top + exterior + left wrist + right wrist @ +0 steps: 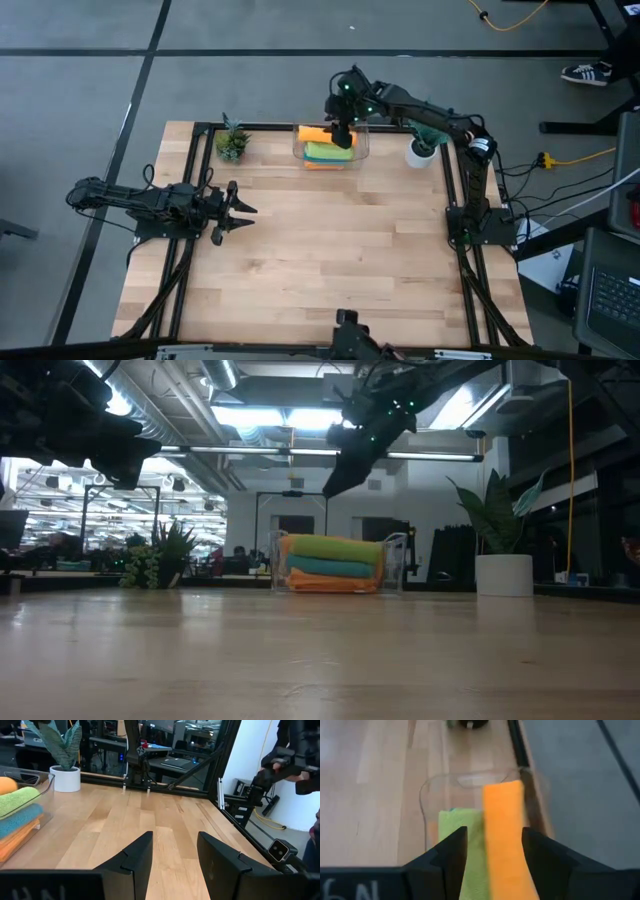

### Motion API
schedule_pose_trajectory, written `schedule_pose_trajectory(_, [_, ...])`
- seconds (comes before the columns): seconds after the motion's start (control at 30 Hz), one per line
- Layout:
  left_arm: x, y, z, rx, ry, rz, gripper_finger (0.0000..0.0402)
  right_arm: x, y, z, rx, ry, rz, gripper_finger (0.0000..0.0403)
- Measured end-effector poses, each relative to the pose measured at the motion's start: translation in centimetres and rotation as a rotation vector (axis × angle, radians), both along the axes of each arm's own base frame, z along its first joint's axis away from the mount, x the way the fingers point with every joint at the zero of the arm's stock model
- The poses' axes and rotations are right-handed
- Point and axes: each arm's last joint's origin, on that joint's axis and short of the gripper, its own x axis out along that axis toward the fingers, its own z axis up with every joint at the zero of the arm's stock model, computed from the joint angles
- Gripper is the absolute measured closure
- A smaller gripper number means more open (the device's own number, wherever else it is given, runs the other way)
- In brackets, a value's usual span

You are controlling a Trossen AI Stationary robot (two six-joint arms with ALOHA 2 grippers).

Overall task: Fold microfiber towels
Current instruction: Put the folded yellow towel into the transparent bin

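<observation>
On the wooden surface (320,250), a clear bin (362,142) holds 4 folded towels (333,565). The right gripper (343,133) hovers above the bin, jaws open and empty. The left gripper (243,209) waits far from the bin, jaws open. No readable writing on the bin or towels.

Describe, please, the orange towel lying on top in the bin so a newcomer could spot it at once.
Find the clear plastic bin at the wooden table's far edge, between two potted plants. Folded towels are stacked inside it. The top orange towel lies along the far side of the lime green towel, below the right gripper; another orange one is lowest.
</observation>
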Motion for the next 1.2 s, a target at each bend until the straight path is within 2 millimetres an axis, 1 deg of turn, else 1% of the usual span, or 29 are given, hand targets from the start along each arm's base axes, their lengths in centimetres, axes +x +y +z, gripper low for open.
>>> schedule_pose_trajectory(0.17, [0.0, 0.0, 0.0, 0.0, 0.0, -0.001, 0.0255, -0.3, 0.2, -1.7, 0.067, 0.045, -0.034, 0.0212])
schedule_pose_trajectory(0.3, [0.0, 0.0, 0.0, 0.0, 0.0, 0.0, 0.0255, -0.5, 0.2, -2.5, 0.079, 0.071, -0.072, 0.0212])
schedule_pose_trajectory(0.4, [0.0, 0.0, 0.0, 0.0, 0.0, 0.0, 0.0255, -0.5, 0.1, -2.5, 0.058, 0.083, -0.106, 0.0212])
schedule_pose_trajectory(0.7, [0.0, 0.0, 0.0, 0.0, 0.0, -0.001, 0.0255, -0.2, -0.1, -2.2, 0.037, 0.037, -0.111, 0.0212])
schedule_pose_trajectory(0.73, [0.0, 0.0, 0.0, 0.0, 0.0, 0.0, 0.0255, -0.2, 0.1, -2.3, 0.067, 0.036, -0.12, 0.0212])
schedule_pose_trajectory(0.8, [0.0, 0.0, 0.0, 0.0, 0.0, -0.001, 0.0255, -0.2, 0.5, -2.4, 0.198, 0.025, -0.155, 0.0212])
schedule_pose_trajectory(0.87, [0.0, 0.0, 0.0, 0.0, 0.0, -0.001, 0.0255, -0.6, 1.3, -1.7, 0.321, 0.013, -0.149, 0.0212])
schedule_pose_trajectory(0.93, [0.0, 0.0, 0.0, 0.0, 0.0, -0.001, 0.0255, -0.9, 2.5, 0.2, 0.357, -0.031, -0.125, 0.0215])
schedule_pose_trajectory(1.03, [0.0, 0.0, 0.0, 0.0, 0.0, 0.0, 0.0255, -1.9, 5.0, 3.1, 0.331, -0.05, -0.101, 0.0226])
schedule_pose_trajectory(1.1, [0.0, 0.0, 0.0, 0.0, 0.0, 0.0, 0.0255, -2.5, 6.9, 4.6, 0.287, -0.015, -0.127, 0.0235])
schedule_pose_trajectory(1.2, [0.0, 0.0, 0.0, 0.0, 0.0, 0.0, 0.0255, -3.7, 10.4, 5.9, 0.166, 0.014, -0.172, 0.0249])
